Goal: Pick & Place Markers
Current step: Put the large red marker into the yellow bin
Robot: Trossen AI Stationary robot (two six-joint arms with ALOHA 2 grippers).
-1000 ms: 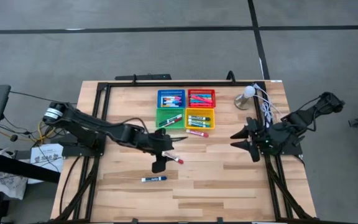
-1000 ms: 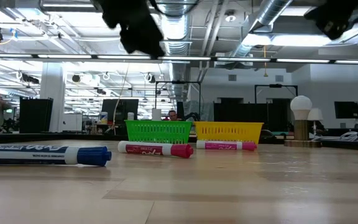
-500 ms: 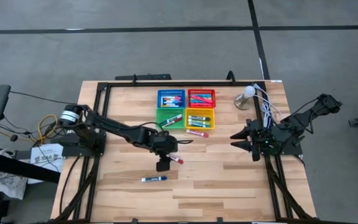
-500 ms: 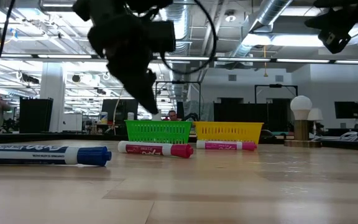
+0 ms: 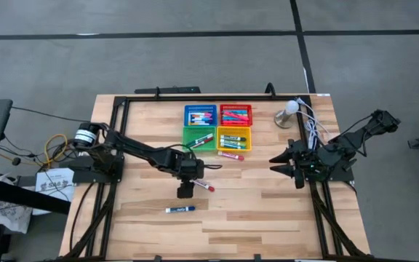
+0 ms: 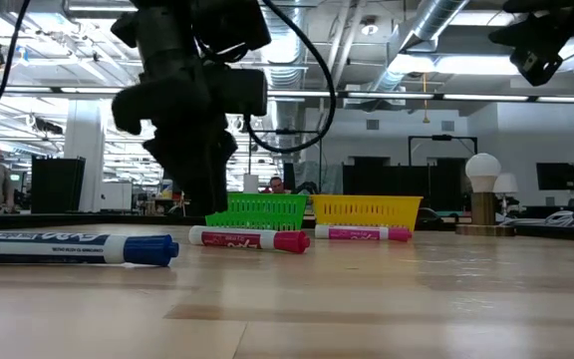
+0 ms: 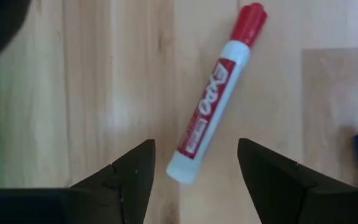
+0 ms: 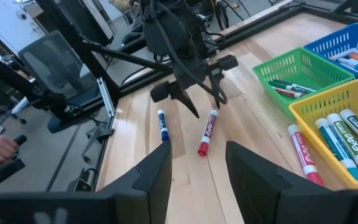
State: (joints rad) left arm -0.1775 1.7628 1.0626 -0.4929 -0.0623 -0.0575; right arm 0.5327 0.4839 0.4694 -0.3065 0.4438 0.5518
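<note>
Left wrist view: white-barrelled marker with red cap lies flat on the pale wooden desk; its label reads "EXPO" in white on red along the barrel. The left pincer hangs directly above it, fingers spread apart and grasping nothing; the marker's uncapped butt end lies between the two dark fingertips, the capped end pointing away from the pincer, the barrel slightly oblique to the finger line. High view: the left pincer sits over mid-desk, the red-capped marker just beside it; a white marker with blue cap lies apart, nearer the desk's front edge, and a pink-capped white marker lies just in front of the yellow mesh basket. Low view: the blue-capped marker's label carries print, not legible. Further markers lie in the green mesh basket, blue mesh basket and red mesh basket. The right pincer waits at the desk's right edge, fingers parted, empty.
</note>
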